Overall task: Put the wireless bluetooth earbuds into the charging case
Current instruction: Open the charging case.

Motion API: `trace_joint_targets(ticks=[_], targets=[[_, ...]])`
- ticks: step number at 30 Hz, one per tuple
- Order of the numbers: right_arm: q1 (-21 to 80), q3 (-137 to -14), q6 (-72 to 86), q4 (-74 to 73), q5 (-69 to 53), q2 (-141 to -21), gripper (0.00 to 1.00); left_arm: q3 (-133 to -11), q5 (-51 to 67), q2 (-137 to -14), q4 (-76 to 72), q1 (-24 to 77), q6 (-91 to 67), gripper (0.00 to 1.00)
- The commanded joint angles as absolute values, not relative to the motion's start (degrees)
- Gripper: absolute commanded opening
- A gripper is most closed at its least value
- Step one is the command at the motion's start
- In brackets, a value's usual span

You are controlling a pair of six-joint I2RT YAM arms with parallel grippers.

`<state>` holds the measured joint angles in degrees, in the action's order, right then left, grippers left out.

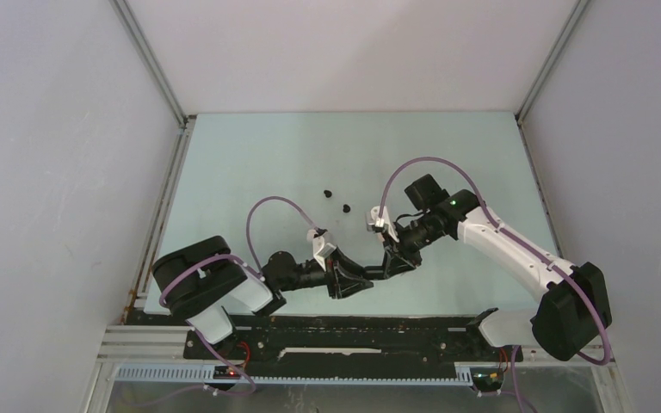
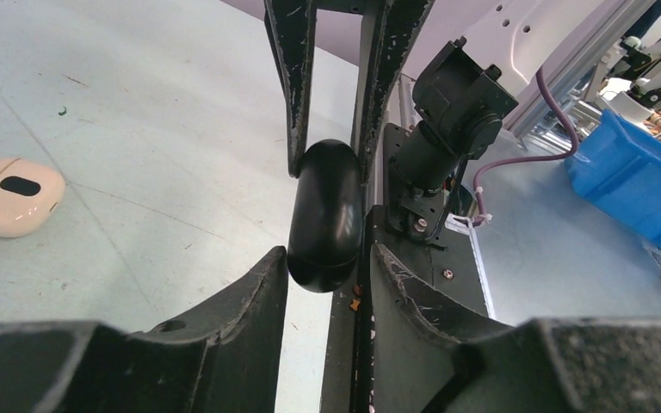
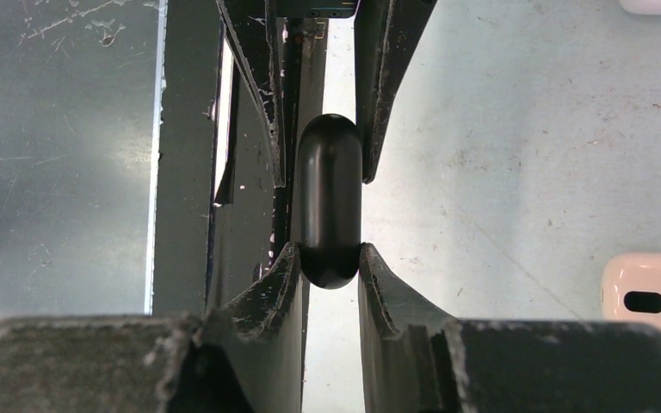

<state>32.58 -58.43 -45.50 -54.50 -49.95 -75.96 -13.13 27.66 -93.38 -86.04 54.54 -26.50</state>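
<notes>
The black charging case (image 2: 327, 215) sits dead centre in both wrist views, a smooth dark pebble seen edge-on and clamped from one end. The left gripper (image 2: 328, 254) is closing around its lower end in the left wrist view, fingers to either side. The right gripper (image 3: 328, 249) pinches the opposite end, its jaws tight on the case (image 3: 330, 202). From above, the two grippers meet tip to tip just below the middle of the frame, the case showing between them. Two black earbuds (image 1: 328, 193) (image 1: 346, 207) lie loose on the pale table (image 1: 250, 155) just above the arms, near each other but apart. A cream case (image 2: 9, 196) rests flat at the left edge of the left wrist view. A blue bin (image 2: 628, 181) stands off the table at the upper right.
</notes>
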Motion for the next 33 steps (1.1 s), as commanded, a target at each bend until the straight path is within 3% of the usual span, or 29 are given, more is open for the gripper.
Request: trace_joint_targets(ticks=[1, 8, 19, 23, 28, 33], targets=[[32.23, -58.62, -45.36, -53.88, -51.68, -75.25, 0.10, -14.29, 29.62, -93.66, -91.32, 54.23, -24.98, 0.45], [32.42, -58.61, -45.35, -53.95, -51.20, -75.92, 0.11, -14.41, 29.86, -93.60, -91.32, 54.23, -24.61, 0.32], [34.32, -58.62, -45.44, -54.05, -49.68, -77.47, 0.13, -14.72, 30.11, -93.74, -91.35, 54.23, -24.71, 0.35], [34.33, -58.62, -45.36, -53.96, -49.57, -77.51, 0.14, -14.87, 30.63, -93.90, -91.32, 54.23, -24.48, 0.24], [34.17, -58.62, -44.60, -53.51, -49.86, -77.52, 0.17, -15.23, 31.92, -94.52, -91.35, 54.23, -23.74, 0.01], [32.22, -59.45, -42.30, -53.40, -52.54, -77.55, 0.32, -14.71, 32.20, -93.90, -91.33, 54.56, -21.40, 0.00]])
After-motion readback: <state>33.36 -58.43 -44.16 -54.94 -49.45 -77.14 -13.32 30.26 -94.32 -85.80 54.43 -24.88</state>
